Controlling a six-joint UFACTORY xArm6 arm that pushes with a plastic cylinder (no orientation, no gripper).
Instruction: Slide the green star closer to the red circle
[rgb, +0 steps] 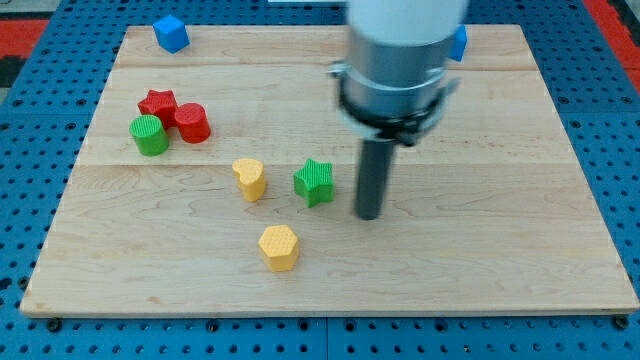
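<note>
We worked over a pale wooden bench (500, 250) of joined planks, which lay on a blue pegboard surface, with a strip of red showing past the bench's far corners. Our arm carried no claw, only a dark rod, so there was nothing to spread or press together; our tip (369, 215) stood on the wood near the bench's centre, just beside the green star (314, 181) on its right-edge side, with a narrow gap between them. The red circle (192, 122) sat well apart from the star, toward the left edge, touching a red star (157, 103) and close against a green cylinder (149, 135). A yellow heart (250, 178) lay near the green star on its left-edge side, and a yellow hexagon (279, 247) sat nearer the front edge. A blue cube (171, 33) rested at the far left corner. Our arm's grey housing hid most of another blue block (458, 43) by the far edge, leaving its shape unclear. We could read no writing anywhere.
</note>
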